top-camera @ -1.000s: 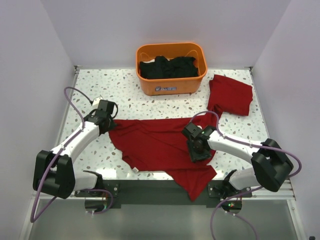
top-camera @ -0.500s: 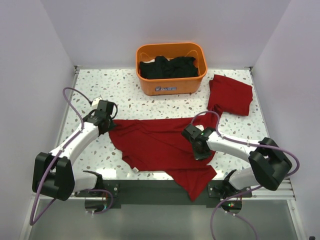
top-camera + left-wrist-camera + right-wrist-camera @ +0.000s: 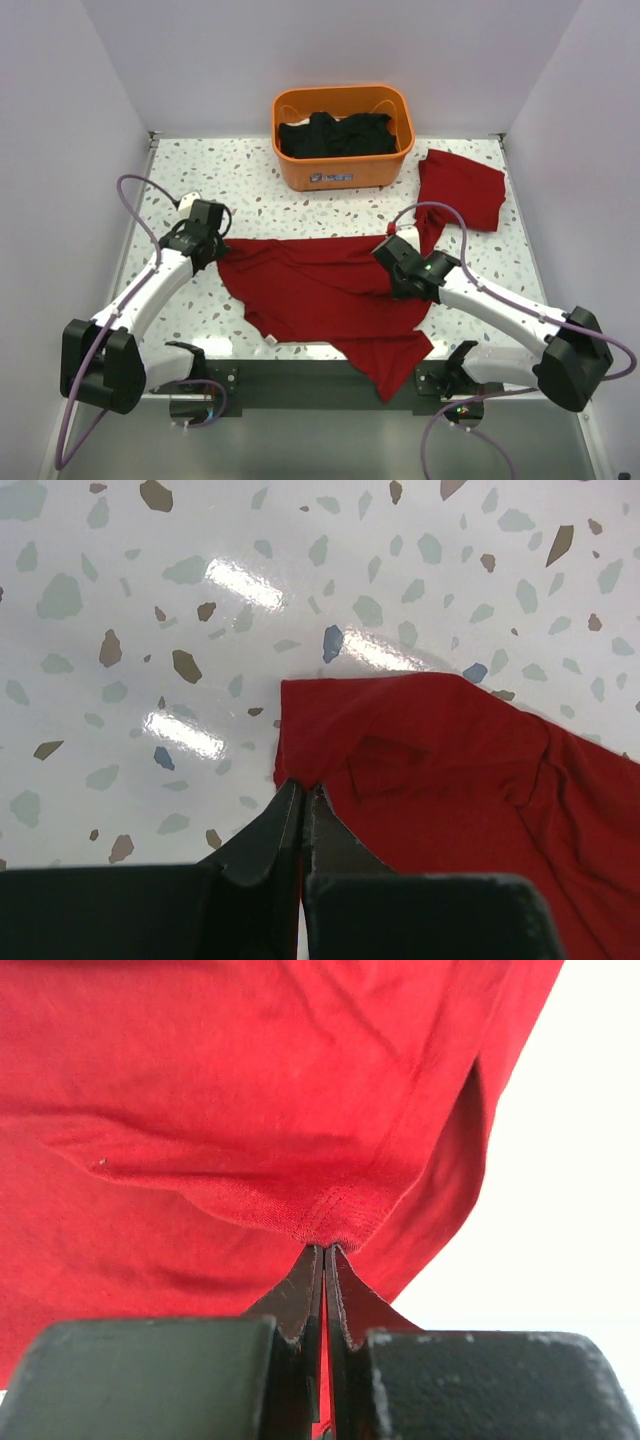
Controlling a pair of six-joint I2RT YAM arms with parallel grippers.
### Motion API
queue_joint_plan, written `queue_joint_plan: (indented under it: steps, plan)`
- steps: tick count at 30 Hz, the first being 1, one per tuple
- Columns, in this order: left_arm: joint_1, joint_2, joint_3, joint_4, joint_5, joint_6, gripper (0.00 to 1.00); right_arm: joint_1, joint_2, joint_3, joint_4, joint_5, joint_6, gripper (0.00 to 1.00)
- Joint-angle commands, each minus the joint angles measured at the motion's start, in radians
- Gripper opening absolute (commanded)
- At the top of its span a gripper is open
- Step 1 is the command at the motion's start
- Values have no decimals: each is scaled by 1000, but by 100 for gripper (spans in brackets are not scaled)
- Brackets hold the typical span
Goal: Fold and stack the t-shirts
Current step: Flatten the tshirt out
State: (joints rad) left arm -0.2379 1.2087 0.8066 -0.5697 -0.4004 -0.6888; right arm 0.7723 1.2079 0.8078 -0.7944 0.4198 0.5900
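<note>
A dark-red t-shirt (image 3: 310, 285) lies crumpled across the middle of the table, its lower part hanging over the near edge. My left gripper (image 3: 207, 243) is shut on its left edge; the left wrist view shows the cloth (image 3: 430, 770) pinched between the tips (image 3: 303, 792). My right gripper (image 3: 402, 268) is shut on a hem at the shirt's right side, lifting it; the right wrist view shows the hem (image 3: 330, 1215) held in the jaws (image 3: 325, 1252). A sleeve of the same shirt (image 3: 460, 190) lies at the back right.
An orange basket (image 3: 343, 168) with dark clothes inside stands at the back centre. White walls close in the table on the left, right and back. Speckled tabletop (image 3: 230, 180) shows at the back left.
My right gripper has moved back and up from the shirt's near right part, pulling the gripped hem with it. My left gripper has stayed on the left edge.
</note>
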Motion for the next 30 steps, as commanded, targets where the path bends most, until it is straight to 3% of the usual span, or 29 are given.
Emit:
queue_joint_plan:
  steps: [1,9,15,24,27,30]
  plan:
    - [3,-40,45,-13,-15,-11,0,-1,-45,22,53,99,-22,0]
    - [3,-40,37,-15,-6,-12,0,-56,105,27,237,31,-62,0]
    - [3,-57,109,-42,-5,-11,0,-79,20,67,364,263,-110,0]
    - [3,-181,442,-65,32,86,0,-79,-235,296,543,563,-449,0]
    - [3,-193,676,-102,44,124,0,-79,-306,413,612,585,-606,0]
    - [3,-198,811,-110,67,155,0,-79,-341,516,626,576,-674,0]
